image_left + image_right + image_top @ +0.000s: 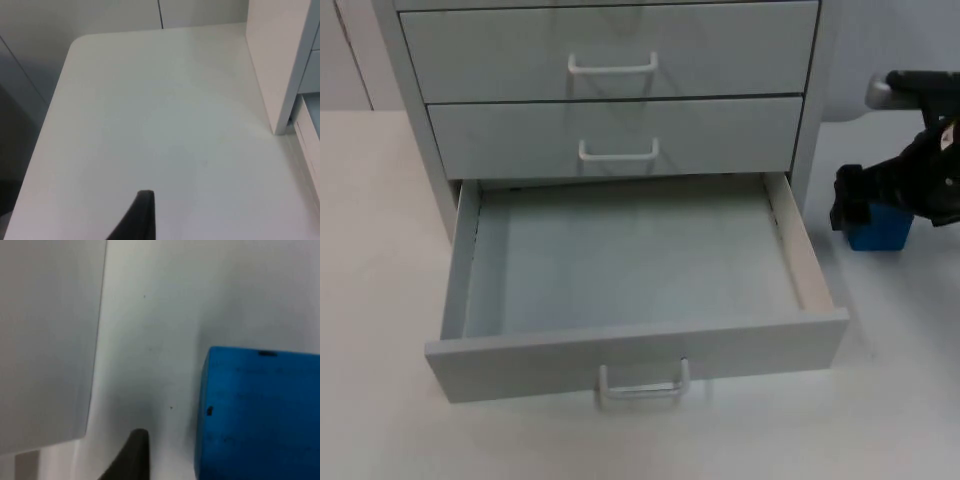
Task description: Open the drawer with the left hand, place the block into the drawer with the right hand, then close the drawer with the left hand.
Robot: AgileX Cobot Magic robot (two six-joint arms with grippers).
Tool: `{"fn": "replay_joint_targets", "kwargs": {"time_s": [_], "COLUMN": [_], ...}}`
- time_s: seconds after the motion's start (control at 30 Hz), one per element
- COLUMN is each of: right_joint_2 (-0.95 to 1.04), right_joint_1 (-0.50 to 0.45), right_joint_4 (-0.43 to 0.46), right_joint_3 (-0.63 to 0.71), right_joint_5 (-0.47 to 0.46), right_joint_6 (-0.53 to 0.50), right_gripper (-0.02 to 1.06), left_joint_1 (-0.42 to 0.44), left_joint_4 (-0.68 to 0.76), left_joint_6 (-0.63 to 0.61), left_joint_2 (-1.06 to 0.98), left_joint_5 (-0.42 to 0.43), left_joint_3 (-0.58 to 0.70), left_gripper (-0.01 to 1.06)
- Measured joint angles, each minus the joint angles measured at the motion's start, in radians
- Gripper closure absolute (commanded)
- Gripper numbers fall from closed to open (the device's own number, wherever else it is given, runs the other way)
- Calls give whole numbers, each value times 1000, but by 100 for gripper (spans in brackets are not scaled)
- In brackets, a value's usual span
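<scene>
Handling the block (882, 228) should pose little difficulty: it reads as a small, rigid, blue cube with flat faces and square edges, probably light, with a smooth surface that may slip slightly under hard pads. The best hold is judged to be across two opposite vertical faces, mid-height, with the fingers square to those faces so the cube does not rotate out.

The block stands on the table (380, 300) near its right edge, just beside the cabinet (810, 120) and level with the rear of the open drawer (630, 270). The bottom drawer is pulled fully forward toward the front edge of the table; its interior is bare, and its handle (642, 385) faces the front. The two drawers above are closed.

The right gripper (865, 205) sits directly over the block, its black body covering the block's upper part in the top view. In the right wrist view the block (260, 415) lies close beside one black fingertip (132, 455) with table visible between them, so contact is not made on that side. The fingers stand wide apart.

The left gripper (140, 220) waits over the left part of the table, beside the cabinet's side panel (275, 65); its opening cannot be told, and it holds nothing visible.

No brand, label or legible writing appears. Small dark marks on the block's top face cannot be read.
</scene>
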Motion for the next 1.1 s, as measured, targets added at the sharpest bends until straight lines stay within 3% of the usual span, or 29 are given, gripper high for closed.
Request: {"fn": "replay_joint_targets", "kwargs": {"time_s": [0.03, 0.07, 0.2, 0.23, 0.33, 0.5, 0.8, 1.1], "right_joint_2": [0, 4, 4, 4, 4, -23, -279, -480], "right_joint_1": [0, 0, 0, 0, 0, 0, 0, 0], "right_joint_4": [0, 0, 0, 0, 0, 0, -2, -2], "right_joint_3": [0, 0, 0, 0, 0, 0, 0, 130], "right_joint_5": [0, 0, -8, -11, -11, 36, 265, 270], "right_joint_6": [0, 0, 0, 0, 2, -5, -35, -37], "right_gripper": [25, 25, 68, 68, 105, 104, 105, 105], "left_joint_1": [0, 0, 0, 0, 0, 0, 0, 0], "left_joint_4": [0, 0, 0, 0, 0, 0, 0, -23], "left_joint_6": [0, 0, 0, 0, 0, 0, 0, 0], "left_joint_2": [0, 0, 0, 0, 0, 0, 0, 0], "left_joint_5": [0, 0, 0, 0, 0, 0, 0, -2], "left_joint_3": [0, 0, 0, 0, 0, 0, 0, 0], "left_gripper": [0, 0, 0, 0, 0, 0, 0, 0]}}
